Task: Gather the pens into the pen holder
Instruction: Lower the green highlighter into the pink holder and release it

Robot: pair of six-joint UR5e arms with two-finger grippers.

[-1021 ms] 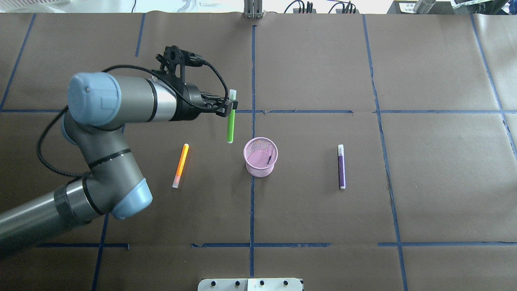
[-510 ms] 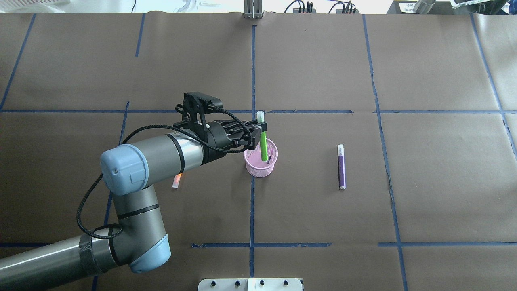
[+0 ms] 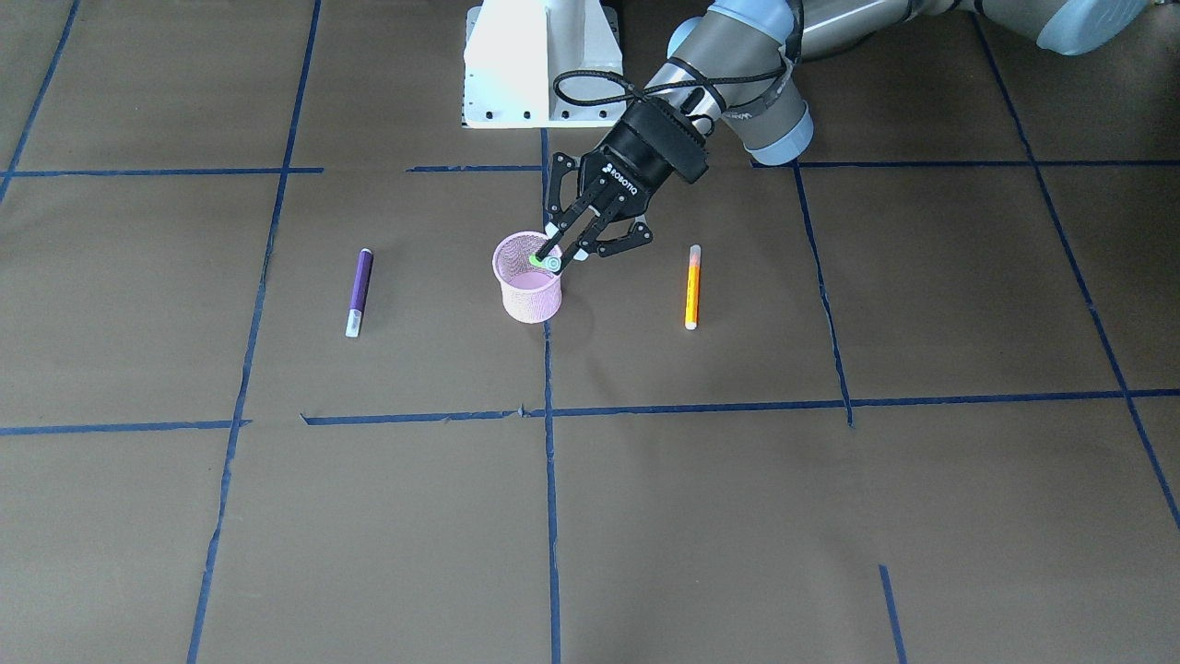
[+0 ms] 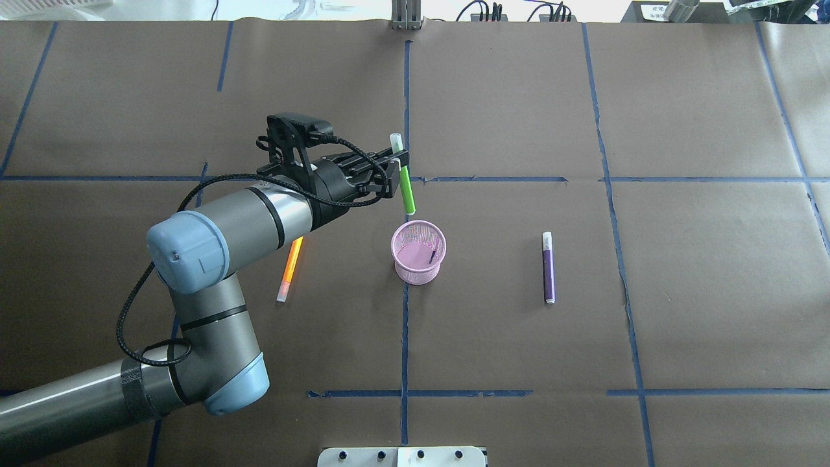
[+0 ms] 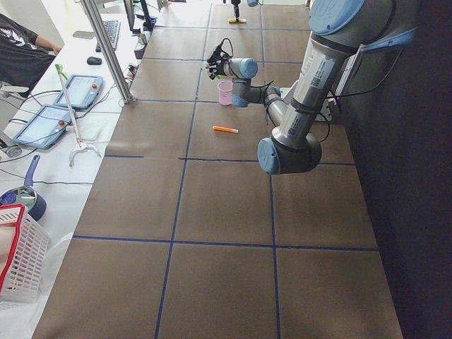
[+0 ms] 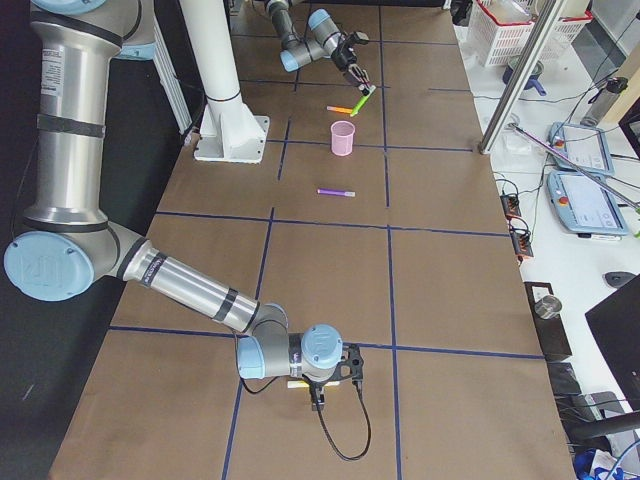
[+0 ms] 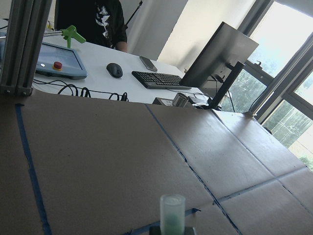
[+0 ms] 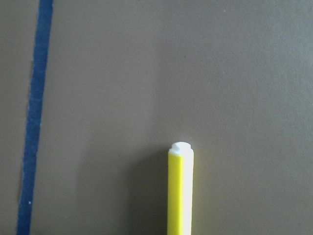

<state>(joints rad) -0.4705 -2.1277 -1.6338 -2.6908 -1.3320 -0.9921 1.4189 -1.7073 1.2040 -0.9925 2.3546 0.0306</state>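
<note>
My left gripper is shut on the bright green pen, gripping near its pale cap. The pen hangs steeply tilted. In the front-facing view its lower end sits over the mouth of the pink mesh pen holder, above the rim. A slim dark thing leans inside the holder. The orange pen lies to the holder's left and the purple pen to its right. A yellow pen lies right under my right wrist camera. My right gripper rests low on the table, and I cannot tell its state.
Brown paper with blue tape lines covers the table. The robot's white base stands in front of the holder. A white basket, tablets and a person are beyond the table's edges.
My left gripper carried the green pen right until its tip was in the holder's mouth. It has since risen and drawn back, still holding the pen. The other pens and the holder stayed put.
</note>
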